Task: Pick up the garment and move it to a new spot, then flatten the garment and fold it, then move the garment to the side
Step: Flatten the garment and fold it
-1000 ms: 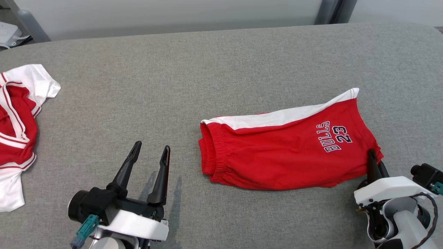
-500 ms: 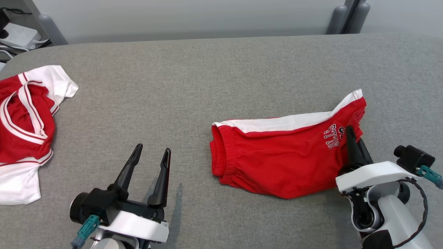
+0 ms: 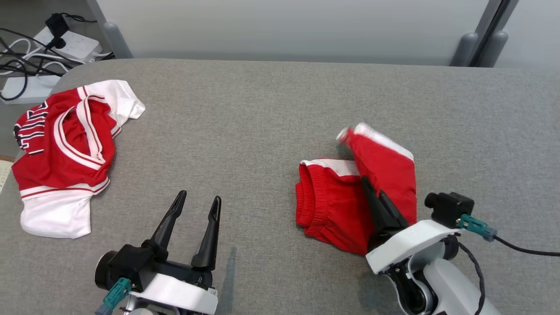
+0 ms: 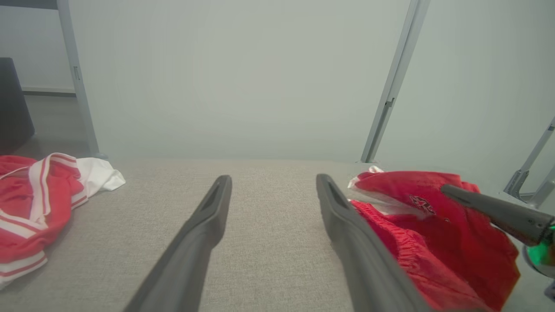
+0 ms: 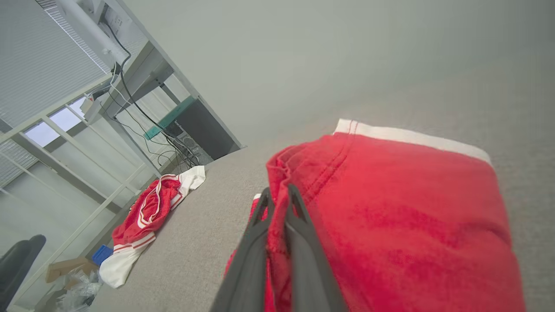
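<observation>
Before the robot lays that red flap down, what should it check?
1. Grip: right claw shut on the red shorts: ok.
2. Lift: leg end raised over the waistband half: ok.
3. Other arm: left claw open, apart from the shorts: ok.
4. Room: the jersey lies well apart, at the left end of the table: ok.
5. Edges lined up: cannot tell, the raised edge is blurred.

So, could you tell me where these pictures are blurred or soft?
Head view: the shorts blur with motion at their raised edge; the jersey is crisp. Left wrist view: the left gripper looks soft up close. Right wrist view: reasonably sharp.
</observation>
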Controlling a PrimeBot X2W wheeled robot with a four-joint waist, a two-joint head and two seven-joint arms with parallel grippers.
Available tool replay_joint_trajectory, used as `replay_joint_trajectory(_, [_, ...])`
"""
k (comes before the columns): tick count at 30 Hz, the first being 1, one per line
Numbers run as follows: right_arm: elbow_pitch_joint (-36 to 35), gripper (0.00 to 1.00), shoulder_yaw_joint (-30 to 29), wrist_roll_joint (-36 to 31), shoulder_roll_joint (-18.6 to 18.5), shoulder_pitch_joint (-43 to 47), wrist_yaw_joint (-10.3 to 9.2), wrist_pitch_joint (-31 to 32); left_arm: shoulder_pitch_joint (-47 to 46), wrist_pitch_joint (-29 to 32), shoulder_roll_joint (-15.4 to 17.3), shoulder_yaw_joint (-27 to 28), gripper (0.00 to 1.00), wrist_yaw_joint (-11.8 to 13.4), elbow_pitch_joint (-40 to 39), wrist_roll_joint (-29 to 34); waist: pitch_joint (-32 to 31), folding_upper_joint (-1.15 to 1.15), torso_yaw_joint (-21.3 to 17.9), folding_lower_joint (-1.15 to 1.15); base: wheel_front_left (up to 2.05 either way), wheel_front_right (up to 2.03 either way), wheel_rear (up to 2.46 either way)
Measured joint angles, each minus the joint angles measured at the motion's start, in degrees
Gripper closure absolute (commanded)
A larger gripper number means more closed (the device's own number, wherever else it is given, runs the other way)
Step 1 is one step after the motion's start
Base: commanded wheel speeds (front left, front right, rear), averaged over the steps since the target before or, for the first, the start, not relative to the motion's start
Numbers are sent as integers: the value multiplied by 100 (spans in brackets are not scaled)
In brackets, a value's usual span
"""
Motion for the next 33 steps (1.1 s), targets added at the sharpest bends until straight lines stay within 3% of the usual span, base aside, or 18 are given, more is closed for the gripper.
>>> replay_joint_trajectory(9, [124,100,682,199,-12,-90,0,0,2,0,0,-65,0,1,23,-1,-46,0,284,0,0,0,0])
replay_joint_trajectory(19, [503,100,1165,310,-21,-160,0,0,4,0,-1,-77,0,0,42,-2,-28,0,318,0,0,0,0])
replay_joint_trajectory(21, [554,0,1288,379,-21,-189,0,0,5,0,0,-78,0,0,48,-2,-30,0,307,0,0,0,0])
replay_joint_trajectory(33, [575,0,2164,1035,-19,-271,0,371,6,0,-1,-64,0,0,74,-1,-7,0,223,0,0,0,0])
